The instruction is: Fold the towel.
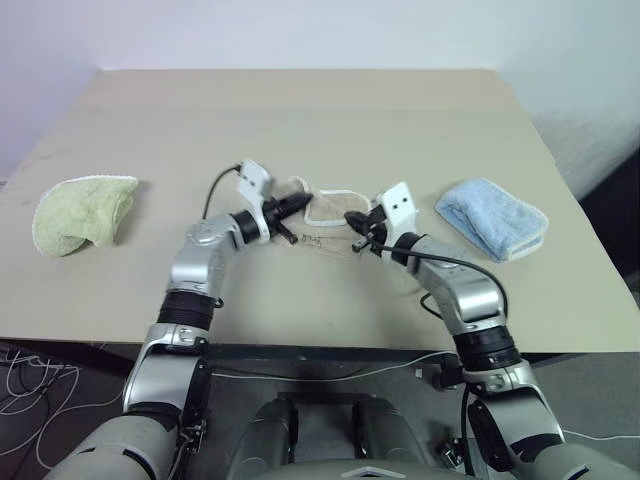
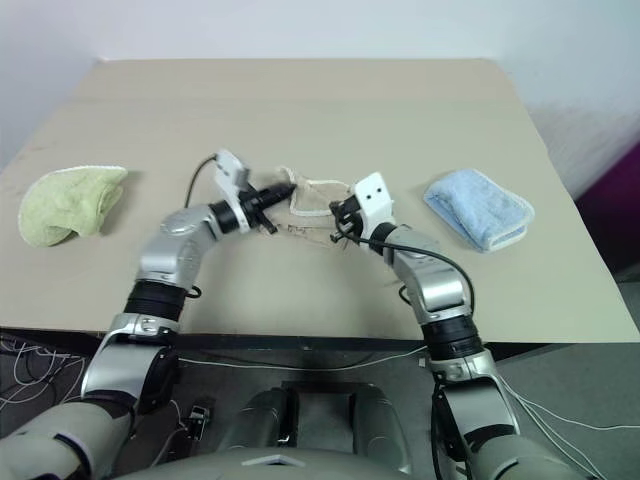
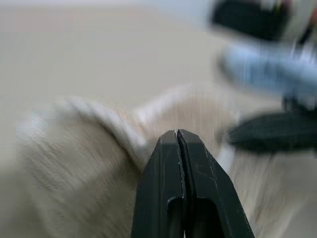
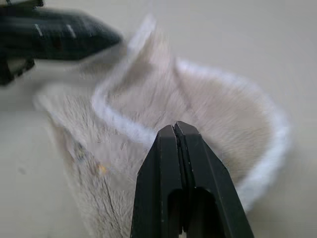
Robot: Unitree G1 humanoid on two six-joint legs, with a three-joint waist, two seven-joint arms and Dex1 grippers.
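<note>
Two grippers meet over the middle of the table (image 1: 300,110), and between them I see the towel (image 1: 322,212), beige with a white corded edge. It lies bunched near the table's centre, its lower part flat on the surface and its upper part rumpled into a loose arch of fabric between my arms.

On my left gripper (image 1: 296,204) the black fingers (image 3: 179,163) are pressed tight together, and the wrist view shows them holding nothing, with the towel's white edging beyond them. On my right gripper (image 1: 356,218) the fingers (image 4: 179,158) are likewise clenched, tips empty in front of the edging where the fabric curves up and around like a shallow cup. In the right wrist view I can also make out the left gripper, blurred, reaching toward the far side of that raised fold. A small dark mark shows on the flat part of the towel in that same view.

Off to my left, well apart from the arms, sits a crumpled light green towel (image 1: 82,212). To my right lies a folded light blue towel (image 1: 492,218), near the right arm but not touching it.
</note>
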